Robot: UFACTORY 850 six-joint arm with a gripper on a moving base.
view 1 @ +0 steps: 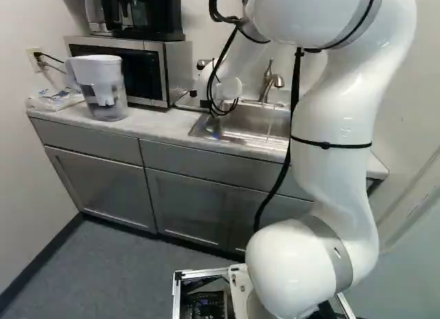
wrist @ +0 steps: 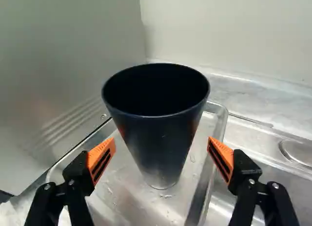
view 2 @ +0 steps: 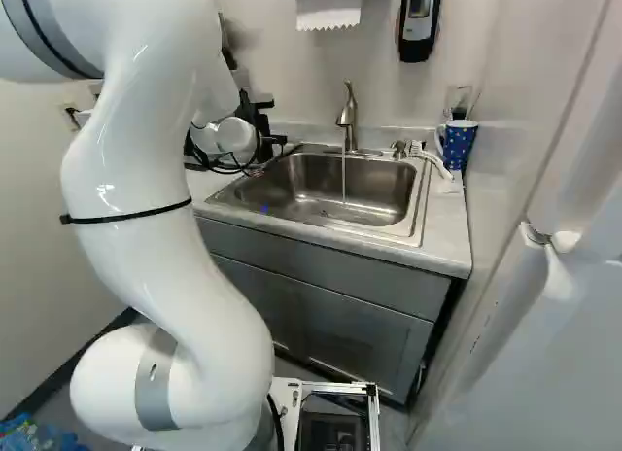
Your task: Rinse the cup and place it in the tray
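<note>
My pincer (view 1: 199, 99) stands wide open, its fingers either side of the dark cup (wrist: 156, 133) and holding nothing. The cup stands upright in the metal tray (wrist: 222, 126), mouth up, long axis vertical, narrowing to its base. Beyond, at upper left of the left base view, sits the microwave (view 1: 158, 75); water runs from the tap (view 2: 349, 119), upper middle of the right base view.

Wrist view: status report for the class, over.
Black gripper open, astride dark tapered cup. Cup upright in shallow metal tray. No obstruction seen between gripper and cup. Silver faucet running.
</note>
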